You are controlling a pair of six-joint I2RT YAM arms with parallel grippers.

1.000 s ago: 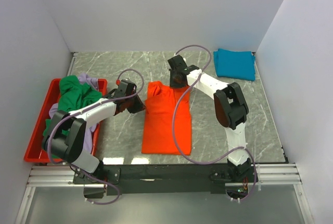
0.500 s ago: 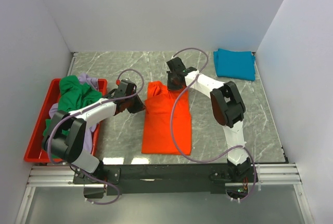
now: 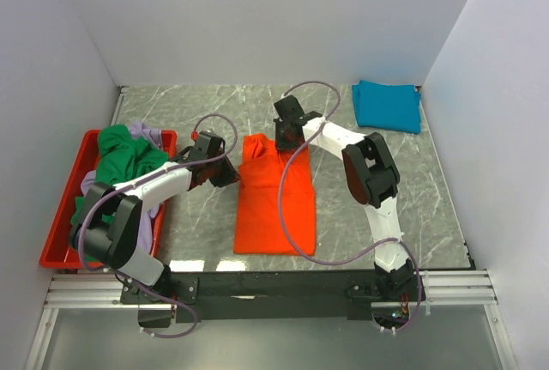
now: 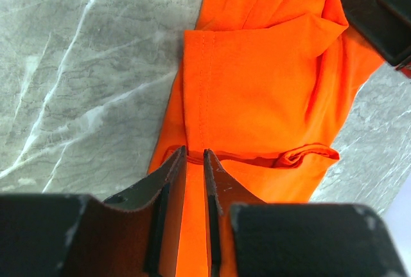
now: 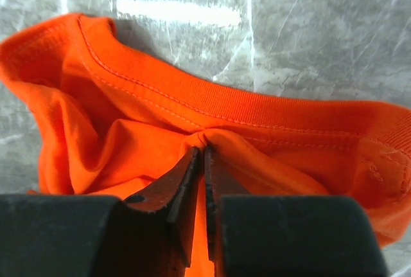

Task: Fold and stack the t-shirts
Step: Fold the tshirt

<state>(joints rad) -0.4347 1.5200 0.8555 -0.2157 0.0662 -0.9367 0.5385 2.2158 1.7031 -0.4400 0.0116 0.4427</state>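
Observation:
A bright orange t-shirt [image 3: 274, 207] lies folded lengthwise in the middle of the marble table. My left gripper [image 3: 230, 174] is shut on its left edge; the left wrist view shows the jaws [image 4: 195, 156] pinching a fold of orange cloth [image 4: 270, 84]. My right gripper [image 3: 283, 140] is shut on bunched cloth just below the collar [image 5: 212, 113], its tips [image 5: 202, 150] nipping a pleat. A teal-blue t-shirt [image 3: 388, 105] lies folded at the back right. Green [image 3: 127, 154] and pale lavender [image 3: 153, 136] shirts are heaped in the tray.
A shallow red plastic tray [image 3: 67, 207] stands at the left edge, close to my left arm. White walls enclose the table on three sides. Purple cables loop above both arms and across the orange shirt.
My right gripper has moved down slightly at the collar end of the orange shirt. The left gripper has not moved.

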